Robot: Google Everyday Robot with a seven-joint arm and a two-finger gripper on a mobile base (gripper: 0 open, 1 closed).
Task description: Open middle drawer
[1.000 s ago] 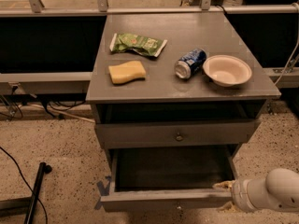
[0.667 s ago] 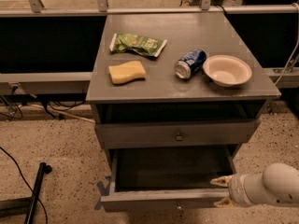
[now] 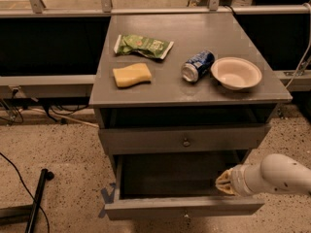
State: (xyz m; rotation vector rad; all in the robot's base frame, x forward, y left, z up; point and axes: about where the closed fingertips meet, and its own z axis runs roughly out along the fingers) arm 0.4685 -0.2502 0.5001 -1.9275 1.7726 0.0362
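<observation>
The grey cabinet (image 3: 146,89) has a dark gap under its top, then the middle drawer (image 3: 146,141), a wide flat grey front with a small round knob (image 3: 186,141), standing partly open. Below it the lowest drawer (image 3: 160,208) is pulled out, showing a plain dark interior. My gripper (image 3: 224,182) comes in from the right on a white arm (image 3: 277,174). Its yellowish tip sits over the right side of the open lowest drawer, below and to the right of the middle drawer's knob, holding nothing that I can see.
On the cabinet top lie a green snack bag (image 3: 143,45), a yellow sponge (image 3: 131,74), a blue can (image 3: 198,65) on its side and a white bowl (image 3: 236,73). A black stand (image 3: 38,198) and cables lie on the floor at the left. A rail runs behind.
My gripper has moved left and slightly up, from the open lowest drawer's right front corner to above its right side. The drawers and tabletop items have not moved.
</observation>
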